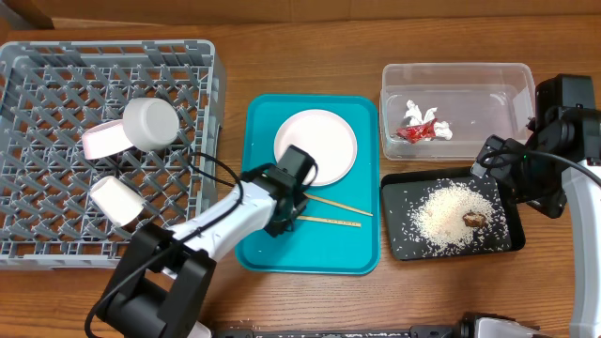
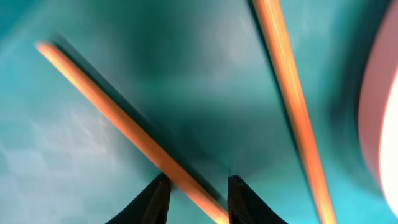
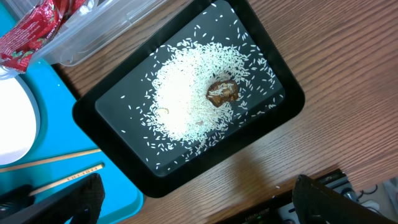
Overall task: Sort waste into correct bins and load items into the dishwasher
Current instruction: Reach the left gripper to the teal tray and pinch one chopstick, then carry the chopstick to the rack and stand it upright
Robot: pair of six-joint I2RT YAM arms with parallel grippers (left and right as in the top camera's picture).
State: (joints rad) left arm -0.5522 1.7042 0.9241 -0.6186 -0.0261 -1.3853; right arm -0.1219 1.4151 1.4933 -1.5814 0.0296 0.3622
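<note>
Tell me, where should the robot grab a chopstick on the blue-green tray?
Probably near the middle of a chopstick, coming straight down from above, end effector fingers across the thin shaft. It lies flat on the teal tray, so nothing can slip under it from the side, and a middle grip should keep it level. The left end effector is down at one, closing.
</note>
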